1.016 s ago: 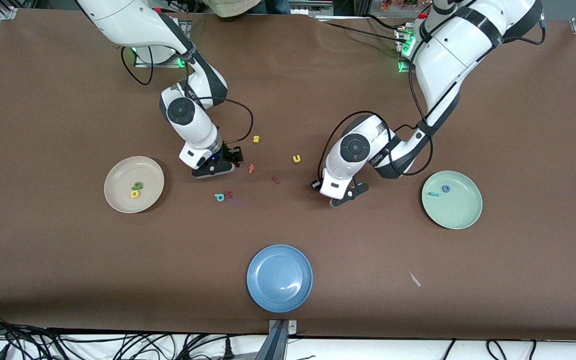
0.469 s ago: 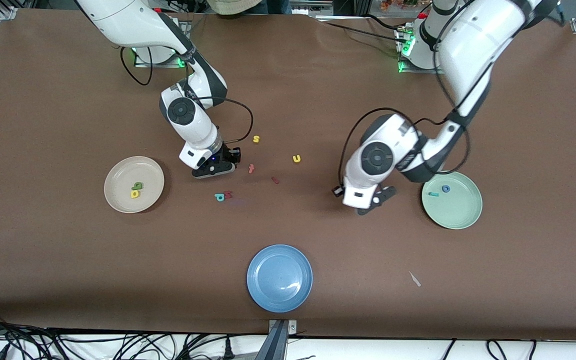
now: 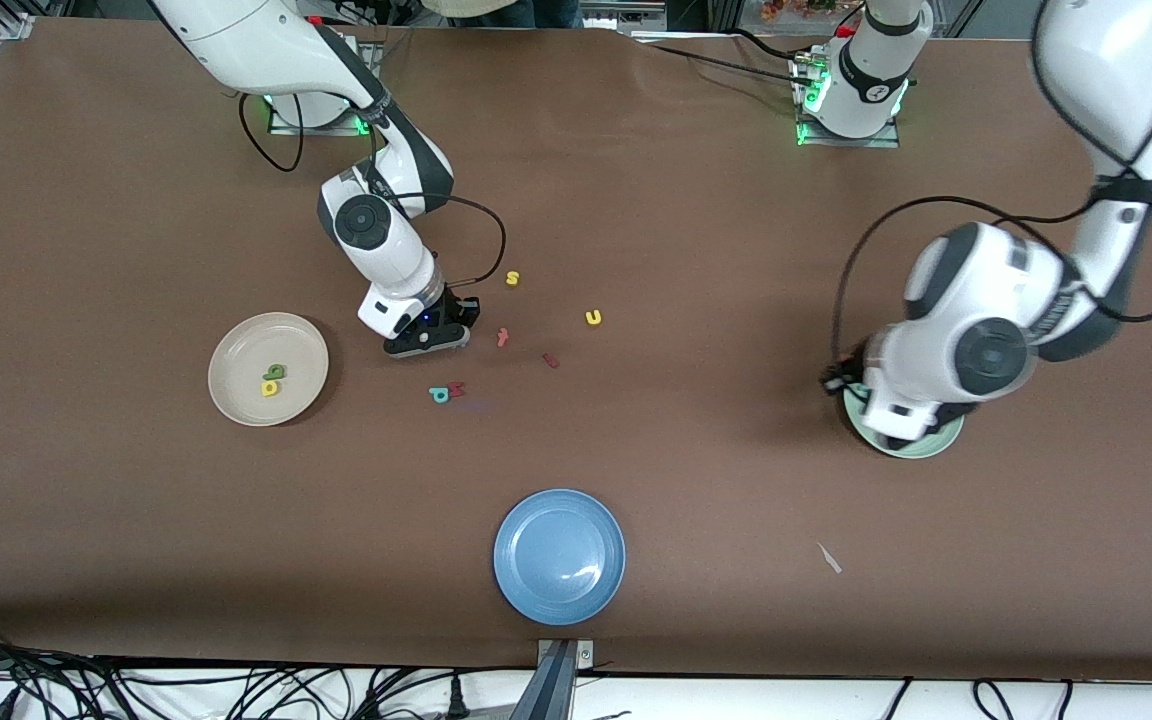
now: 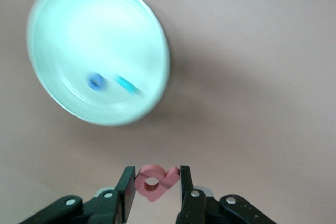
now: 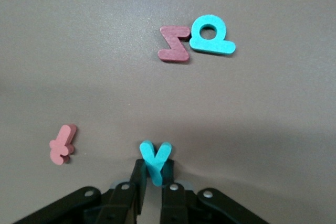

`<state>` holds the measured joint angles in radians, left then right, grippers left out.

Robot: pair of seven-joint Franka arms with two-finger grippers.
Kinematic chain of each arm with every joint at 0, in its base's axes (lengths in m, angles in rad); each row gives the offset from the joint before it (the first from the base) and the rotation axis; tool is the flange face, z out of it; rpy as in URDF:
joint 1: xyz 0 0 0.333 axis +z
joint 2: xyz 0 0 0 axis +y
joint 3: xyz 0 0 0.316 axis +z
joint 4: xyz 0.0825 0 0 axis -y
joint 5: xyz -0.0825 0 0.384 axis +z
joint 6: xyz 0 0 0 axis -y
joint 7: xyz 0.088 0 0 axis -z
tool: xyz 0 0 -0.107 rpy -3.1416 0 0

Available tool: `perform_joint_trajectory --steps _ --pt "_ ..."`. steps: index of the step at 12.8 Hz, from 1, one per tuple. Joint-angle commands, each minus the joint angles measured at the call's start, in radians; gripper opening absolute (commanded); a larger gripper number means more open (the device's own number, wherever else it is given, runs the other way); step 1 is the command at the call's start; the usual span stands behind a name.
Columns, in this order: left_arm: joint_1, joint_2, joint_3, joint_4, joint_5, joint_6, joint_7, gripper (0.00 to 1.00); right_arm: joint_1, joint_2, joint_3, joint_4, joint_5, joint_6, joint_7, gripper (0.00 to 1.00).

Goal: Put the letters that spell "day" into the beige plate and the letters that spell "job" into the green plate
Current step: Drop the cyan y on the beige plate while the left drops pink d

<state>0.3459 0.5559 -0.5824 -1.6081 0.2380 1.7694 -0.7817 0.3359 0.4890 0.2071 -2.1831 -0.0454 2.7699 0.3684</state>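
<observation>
Wrist views: left gripper (image 4: 155, 184) clamps salmon "b" (image 4: 155, 181); right gripper (image 5: 153, 178) pinches teal "y" (image 5: 155, 159).

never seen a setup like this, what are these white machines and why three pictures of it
They are two robot arms at a brown table, sorting tiny foam letters into plates. The wide picture looks down from a high camera facing them; the other two come from cameras on each arm's wrist. The left gripper is over the table near the green plate, its jaws shut on the salmon "b"; a blue "o" and teal "j" already lie in that plate. The right gripper is down at the table, its jaws shut on the teal "y". The beige plate holds a green "d" and yellow "a". Spare letters and a blue plate lie between.
</observation>
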Motion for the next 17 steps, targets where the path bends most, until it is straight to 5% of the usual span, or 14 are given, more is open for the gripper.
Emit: perform_joint_trajectory --steps 1,4,9,10,11,12,15,17 --pt "0.131 -0.01 -0.013 -0.039 0.032 0.005 0.195 0.05 0.003 0.002 -0.003 -0.003 -0.016 0.01 0.003 0.02" --pt "0.243 0.073 -0.008 -0.038 0.108 0.068 0.309 0.07 0.002 -0.044 -0.015 -0.003 -0.016 -0.042 -0.025 0.02" --pt "0.237 0.19 0.021 -0.039 0.158 0.22 0.309 0.11 -0.067 -0.179 -0.087 -0.001 -0.016 -0.239 -0.286 0.02" --pt "0.239 0.187 0.021 -0.036 0.156 0.22 0.311 0.33 -0.087 -0.191 -0.101 -0.001 -0.016 -0.252 -0.36 0.02" --pt "0.239 0.182 0.019 -0.03 0.156 0.219 0.309 0.89 -0.101 -0.193 -0.127 -0.001 -0.016 -0.259 -0.42 0.02" --pt "0.239 0.173 0.018 -0.024 0.156 0.211 0.309 1.0 -0.107 -0.194 -0.161 -0.001 -0.016 -0.259 -0.483 0.02" --pt "0.234 0.076 0.004 -0.01 0.152 0.146 0.323 1.0 -0.161 -0.193 -0.222 0.0 -0.014 -0.259 -0.679 0.03" --pt "0.232 0.058 -0.058 0.113 0.147 -0.033 0.354 1.0 -0.181 -0.191 -0.254 0.002 -0.01 -0.259 -0.765 0.03"
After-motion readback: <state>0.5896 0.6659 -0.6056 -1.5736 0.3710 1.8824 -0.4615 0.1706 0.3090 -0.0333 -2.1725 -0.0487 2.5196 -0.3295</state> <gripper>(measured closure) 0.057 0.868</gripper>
